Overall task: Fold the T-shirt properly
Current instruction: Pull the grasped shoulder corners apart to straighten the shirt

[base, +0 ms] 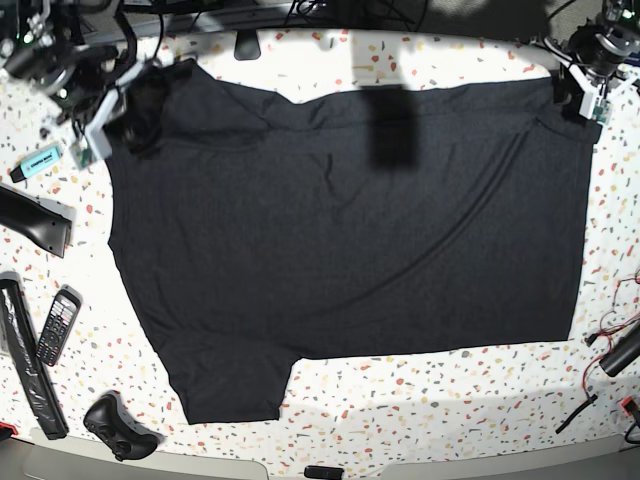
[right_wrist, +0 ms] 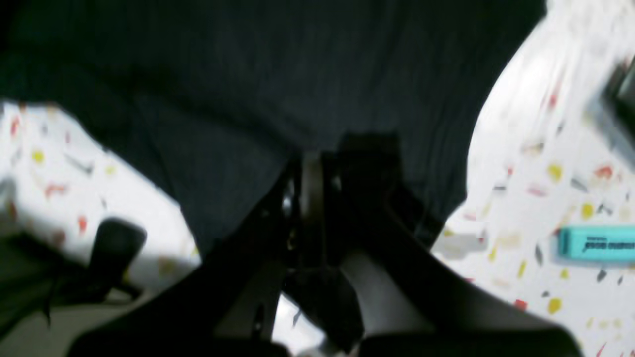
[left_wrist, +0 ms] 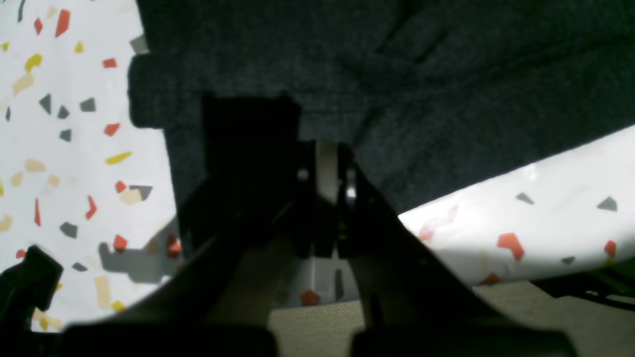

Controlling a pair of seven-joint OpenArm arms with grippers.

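Observation:
The black T-shirt (base: 340, 240) lies spread wide on the speckled white table (base: 450, 400), plain side up, with one sleeve at the front left (base: 225, 390). My left gripper (base: 583, 95) is at the shirt's back right corner. In the left wrist view the gripper (left_wrist: 325, 153) has its jaws closed on the shirt's edge (left_wrist: 347, 74). My right gripper (base: 105, 125) is at the back left corner. In the blurred right wrist view the gripper (right_wrist: 310, 168) is closed on the dark fabric (right_wrist: 248, 99), which bunches around it.
A teal marker (base: 40, 160) lies left of the shirt and shows in the right wrist view (right_wrist: 595, 244). A black phone (base: 57, 327), a black bar (base: 25, 370) and a game controller (base: 118, 428) lie at the front left. Cables (base: 610, 355) lie at the right edge.

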